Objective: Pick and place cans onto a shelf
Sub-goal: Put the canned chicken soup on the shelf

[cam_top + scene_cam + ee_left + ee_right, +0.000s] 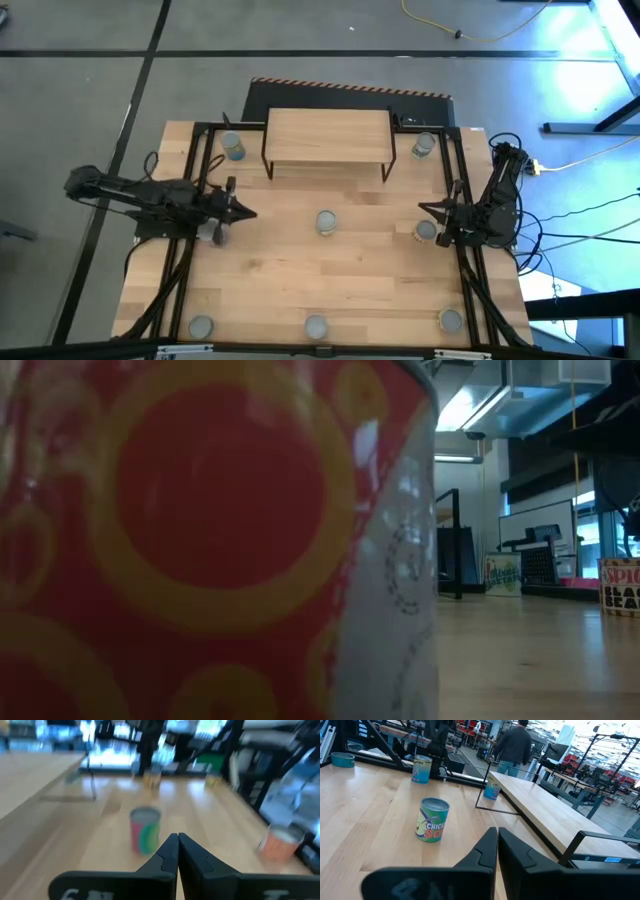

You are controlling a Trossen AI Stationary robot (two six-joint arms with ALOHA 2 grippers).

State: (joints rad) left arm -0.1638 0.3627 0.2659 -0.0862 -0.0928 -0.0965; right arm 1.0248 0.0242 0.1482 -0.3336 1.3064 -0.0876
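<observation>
Light wood makes up the tabletop (280, 280) in the high view, and the shelf (327, 137) stands bare at its far edge, nothing resting on its board. Cans are scattered about: one (232, 147) beside the shelf's left end, one (423, 146) beside its right end, one (326, 222) near the table's middle, and three along the near edge (201, 326) (316, 326) (451, 321). The left gripper (246, 212) sits at the table's left side with its fingers pressed together, empty, pointing toward the middle can. The right gripper (424, 208) waits at the right side, its fingers nearly together and holding nothing, with a can (426, 231) just beside it. In the low view a red can with yellow rings (215, 540) fills most of the frame, and another can (620, 586) stands far off on the right. The left wrist view shows the closed fingers (167, 851) aimed at a red-and-green can (145, 830). The right wrist view shows a green can (432, 820) standing upright ahead of the fingers (487, 847), two blue cans (422, 769) (492, 789) farther off, the second beyond the shelf's far end, and a person (514, 745) standing in the room beyond.
</observation>
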